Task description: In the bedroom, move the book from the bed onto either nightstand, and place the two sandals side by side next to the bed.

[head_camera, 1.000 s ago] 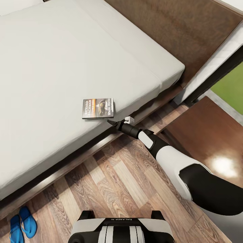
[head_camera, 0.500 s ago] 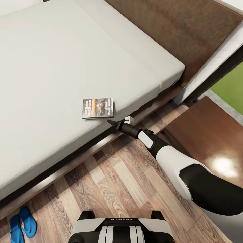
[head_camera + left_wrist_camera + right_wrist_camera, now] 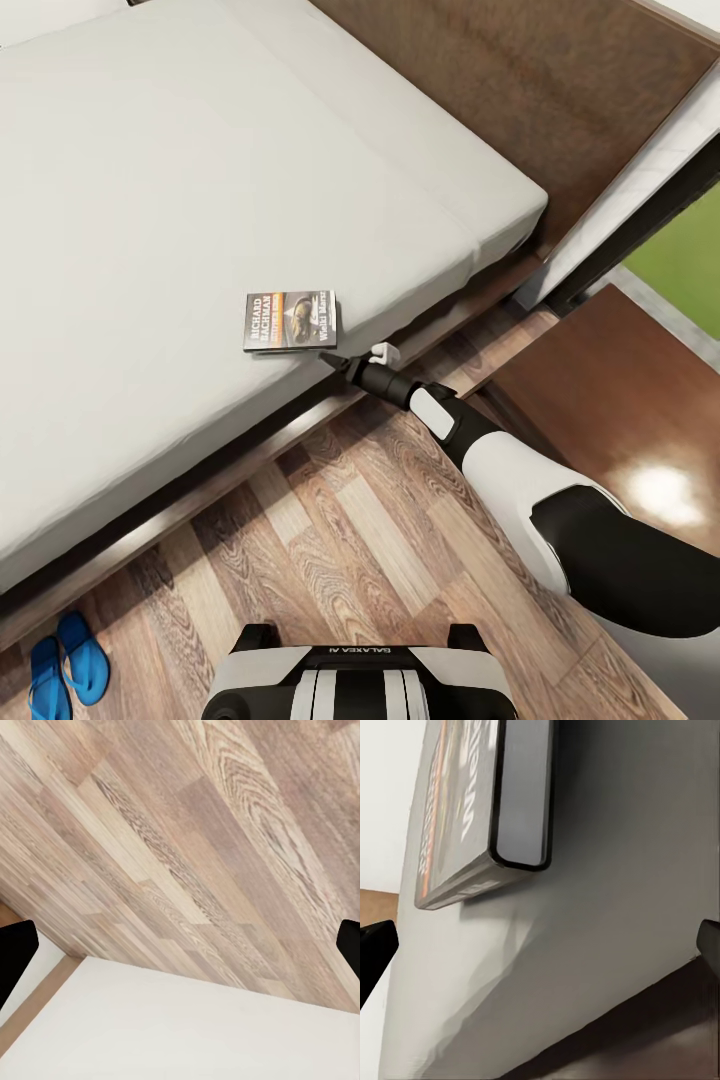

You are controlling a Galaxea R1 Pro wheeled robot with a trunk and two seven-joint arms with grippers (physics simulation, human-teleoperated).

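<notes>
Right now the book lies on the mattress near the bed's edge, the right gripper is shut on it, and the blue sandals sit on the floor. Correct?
One thing is off: the right gripper is not shut on the book. The head view shows it open just short of the book's corner, beside the mattress edge; the right wrist view shows the book lying free ahead of the fingers. The blue sandals do sit on the floor.

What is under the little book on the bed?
The book lies flat on the light grey mattress, near its edge. Its cover hides the patch of mattress directly below. The right claw sits open beside the book, not touching it.
</notes>
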